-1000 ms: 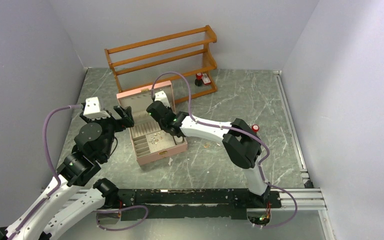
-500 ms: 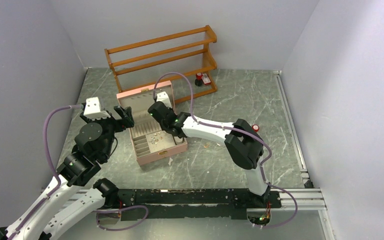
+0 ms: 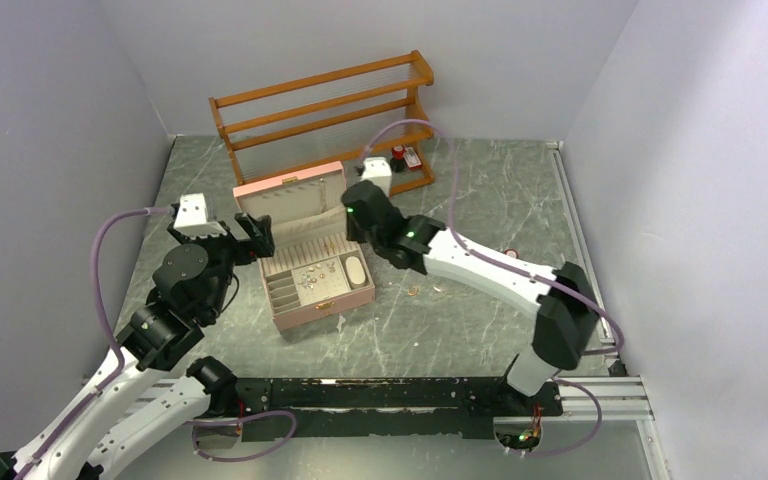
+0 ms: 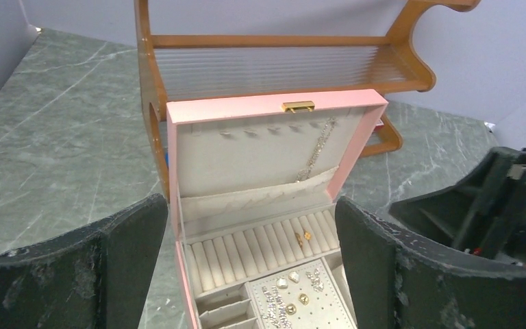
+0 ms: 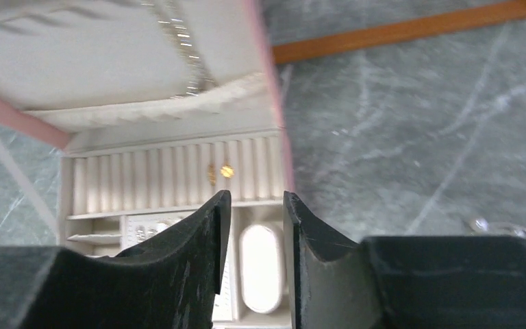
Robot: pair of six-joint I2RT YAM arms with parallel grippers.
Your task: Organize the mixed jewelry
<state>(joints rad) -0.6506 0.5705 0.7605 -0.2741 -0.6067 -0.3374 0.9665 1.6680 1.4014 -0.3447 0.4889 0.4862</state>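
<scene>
Marbled table (image 3: 480, 200), open pink box (image 3: 315, 312), wooden rack (image 4: 274, 68) (far edge), loose jewelry pieces (image 3: 414, 291)

You're looking at robot test cell in lab, not home. Plain pale walls (image 3: 60, 100) box in table on three sides. Marble-look tabletop (image 3: 480, 200), metal rail (image 3: 600, 392) at near edge. Left arm (image 3: 175, 280) and right arm (image 3: 480, 265) mounted there, lilac cables (image 3: 95, 270) looping loose. Few staged props: wooden rack (image 3: 325, 105), pink box (image 3: 310, 312) holding jewelry (image 4: 291, 295).
</scene>
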